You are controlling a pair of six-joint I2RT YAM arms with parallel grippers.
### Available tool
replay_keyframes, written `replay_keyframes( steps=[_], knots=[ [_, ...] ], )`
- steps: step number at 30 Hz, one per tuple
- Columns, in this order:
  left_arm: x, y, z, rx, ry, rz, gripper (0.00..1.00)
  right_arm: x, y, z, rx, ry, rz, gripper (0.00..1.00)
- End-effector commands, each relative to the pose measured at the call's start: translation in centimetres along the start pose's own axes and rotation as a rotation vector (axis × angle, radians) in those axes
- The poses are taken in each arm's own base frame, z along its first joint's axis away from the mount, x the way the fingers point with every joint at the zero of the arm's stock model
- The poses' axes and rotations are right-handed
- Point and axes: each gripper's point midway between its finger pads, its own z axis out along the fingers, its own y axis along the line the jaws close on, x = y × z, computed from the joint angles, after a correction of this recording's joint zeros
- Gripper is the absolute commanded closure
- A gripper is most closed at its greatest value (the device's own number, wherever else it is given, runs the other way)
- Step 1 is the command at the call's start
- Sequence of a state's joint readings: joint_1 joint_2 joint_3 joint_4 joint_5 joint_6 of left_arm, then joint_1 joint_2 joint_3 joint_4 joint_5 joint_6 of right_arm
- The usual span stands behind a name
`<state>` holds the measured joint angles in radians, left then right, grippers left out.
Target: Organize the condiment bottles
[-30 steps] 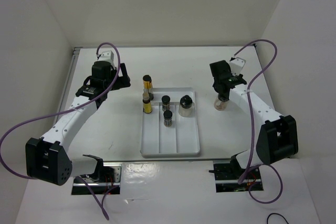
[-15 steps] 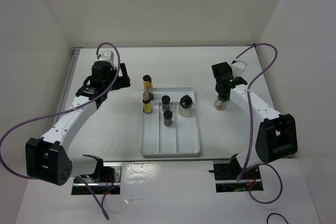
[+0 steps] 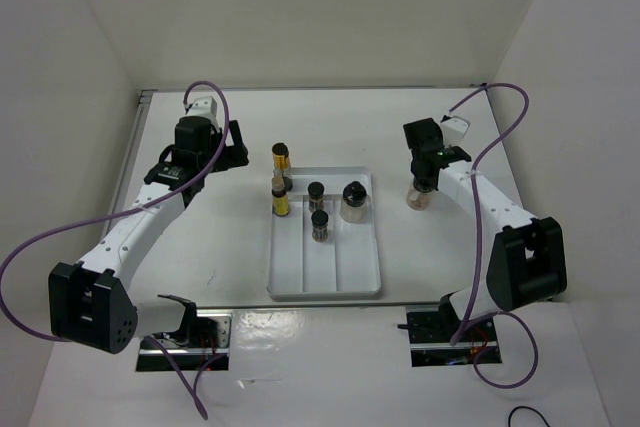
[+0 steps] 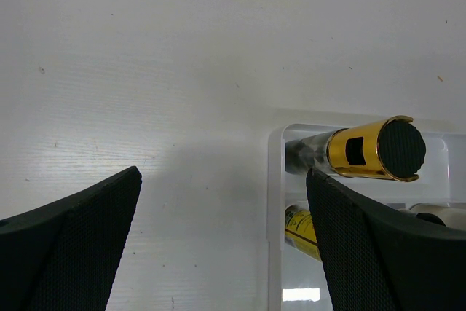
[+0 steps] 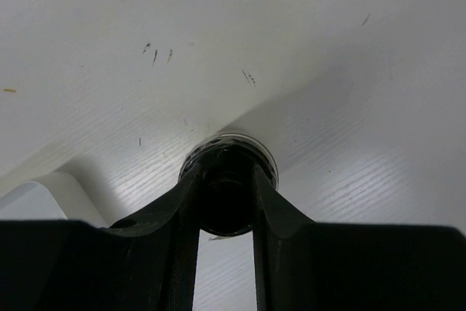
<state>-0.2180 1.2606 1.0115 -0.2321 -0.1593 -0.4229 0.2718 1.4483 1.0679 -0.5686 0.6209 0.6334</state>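
Grasp stage: a firm, centred hold and a straight vertical lift should keep the pale bottle (image 3: 419,198) from tipping. Its black cap (image 5: 227,205) sits between the right fingers (image 5: 175,216), which pinch it. The bottle stands on the desk (image 3: 420,257) right of centre, apart from the white tray (image 3: 373,282). The left fingers (image 4: 80,216) are spread, upper left.

a white divided tray (image 3: 340,269) lies flat on the white table (image 3: 230,247), between pale walls.

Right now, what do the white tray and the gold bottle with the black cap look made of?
White tray: probably moulded plastic, smooth and slightly glossy, with rounded rim and ridges. Gold bottle: shiny gold wrap, foil or metal; matte black cap, likely plastic.
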Motion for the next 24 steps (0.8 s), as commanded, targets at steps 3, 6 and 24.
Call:
replay_keyframes(
  steps=[3,6,24],
  knots=[
    [-1.4,-0.1,-0.4,0.005,-0.054,-0.015,0.00,0.4,0.0,0.4,0.004,0.011,0.008,0.85],
    [-1.4,-0.1,-0.4,0.005,-0.054,-0.015,0.00,0.3,0.3,0.5,-0.004,0.016,0.009,1.00],
    [-1.4,-0.2,-0.9,0.018,-0.061,-0.025,0.00,-3.3,2.1,-6.3,-0.212,-0.050,-0.016,1.00]
  ],
)
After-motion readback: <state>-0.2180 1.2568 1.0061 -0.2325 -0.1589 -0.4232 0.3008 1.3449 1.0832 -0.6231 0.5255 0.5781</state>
